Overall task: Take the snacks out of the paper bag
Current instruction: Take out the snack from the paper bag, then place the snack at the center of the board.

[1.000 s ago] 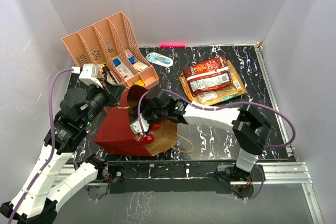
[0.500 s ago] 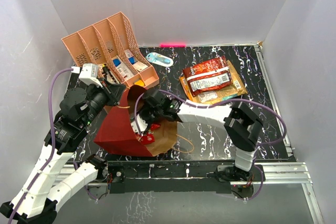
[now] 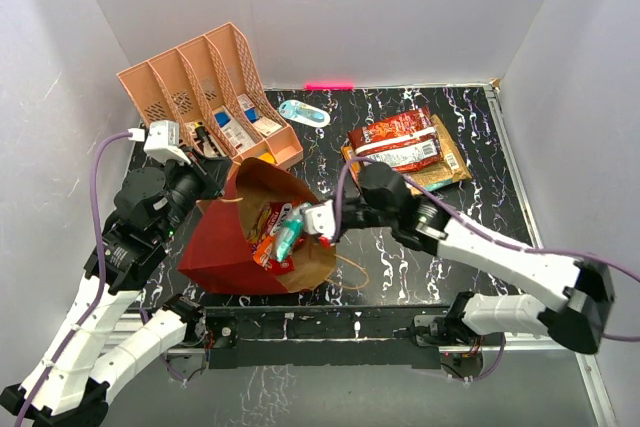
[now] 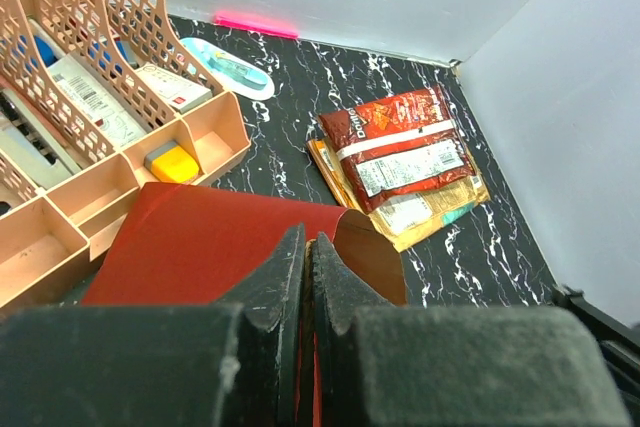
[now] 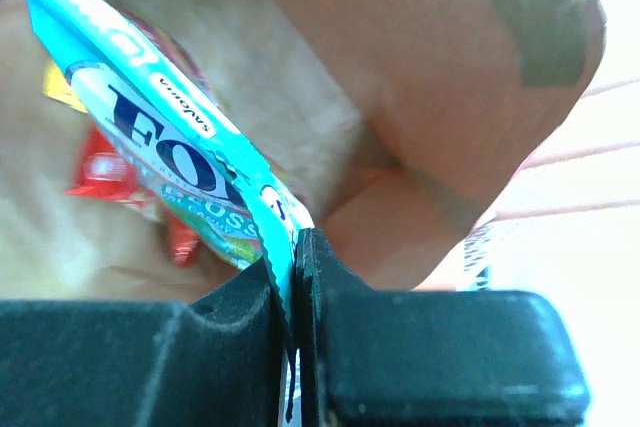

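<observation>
A teal packet [image 3: 286, 236] hangs at the mouth of the paper bag [image 3: 215, 249], over its brown lining. The right gripper [image 3: 319, 220] has its fingers pressed tight together on the packet's serrated end [image 5: 255, 209]. Deeper in the bag lie red and orange packets [image 3: 263, 237]. How many there are is hard to say, as they overlap and the right wrist view is blurred.

The bag lies on its side near the front left of the table top [image 3: 400, 239], its mouth turned towards the right arm. The left gripper [image 4: 306, 247] has its fingers closed flat on a cord handle at the bag's upper rim, holding that edge raised. A tan cord handle [image 3: 352, 269] trails on the table at the mouth. More snacks sit in a stack of packets [image 3: 400, 147] well apart to the right rear, a dark red-brown one on top of gold ones.

The table top is black with white marble veining. Plain white walls [image 3: 400, 7] close it in on three sides, and a pink strip [image 3: 329, 85] lies along the far edge.

A peach desk organizer [image 3: 150, 97] stands at the rear left, holding small boxes [image 3: 232, 130]. Its front corner is just behind the bag's raised rim. A light-blue oval object [image 3: 303, 113] lies just right of the organizer. The right arm reaches across the table between the stack and the bag mouth.
</observation>
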